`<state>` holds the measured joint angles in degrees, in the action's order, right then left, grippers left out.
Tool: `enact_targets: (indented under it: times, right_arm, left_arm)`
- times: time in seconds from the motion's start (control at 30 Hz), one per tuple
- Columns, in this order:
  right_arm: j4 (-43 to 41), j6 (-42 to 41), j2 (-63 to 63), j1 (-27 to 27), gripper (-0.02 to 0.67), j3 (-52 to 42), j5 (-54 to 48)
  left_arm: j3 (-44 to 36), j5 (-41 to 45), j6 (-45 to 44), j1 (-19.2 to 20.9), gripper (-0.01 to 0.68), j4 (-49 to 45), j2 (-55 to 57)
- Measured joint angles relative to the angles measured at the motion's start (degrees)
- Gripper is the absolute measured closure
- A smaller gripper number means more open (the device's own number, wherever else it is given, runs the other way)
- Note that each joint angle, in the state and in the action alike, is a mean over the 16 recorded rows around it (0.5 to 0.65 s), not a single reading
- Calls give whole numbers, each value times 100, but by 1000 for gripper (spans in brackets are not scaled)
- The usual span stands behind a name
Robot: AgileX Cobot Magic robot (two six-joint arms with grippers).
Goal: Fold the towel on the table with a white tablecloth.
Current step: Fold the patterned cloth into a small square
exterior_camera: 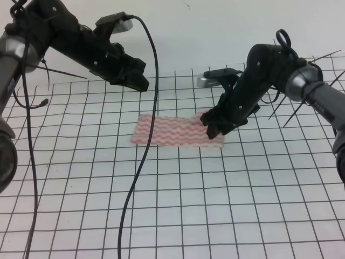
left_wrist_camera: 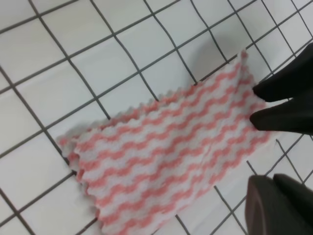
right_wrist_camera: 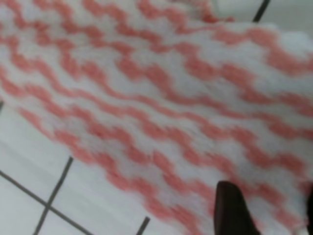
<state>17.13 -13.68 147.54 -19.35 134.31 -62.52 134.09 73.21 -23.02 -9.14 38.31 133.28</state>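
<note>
Exterior high view: right gripper (exterior_camera: 219, 128) down on the towel's (exterior_camera: 172, 132) right edge — jaws look apart, likely to pinch it for folding; towel flat on white tablecloth (exterior_camera: 215, 205).

Two matte black jointed arms with grey metal sleeves; silver-cased wrist cameras behind each black claw; a black cable (exterior_camera: 141, 178) hangs loose; thin cable ties protrude.
</note>
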Motion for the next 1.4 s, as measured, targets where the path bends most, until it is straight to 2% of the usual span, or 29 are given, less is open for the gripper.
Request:
enact_targets:
  times: [0.23, 0.37, 0.77, 0.93, 1.4]
  right_arm:
    - [80, -11, 19, -29, 336, 0, 21]
    - [57, -53, 29, -31, 363, 2, 14]
    - [-90, -395, -38, -33, 579, -1, -81]
    - [-34, -555, -134, -33, 640, 1, -149]
    - [706, -1199, -239, -246, 645, 10, -28]
  left_arm:
    - [0, 0, -28, 6, 673, 18, 0]
    - [0, 0, -35, 8, 673, 24, 0]
    - [0, 0, -22, 8, 673, 37, 0]
    - [0, 0, -13, 8, 673, 60, 0]
    - [0, 0, -35, 8, 674, 210, 0]
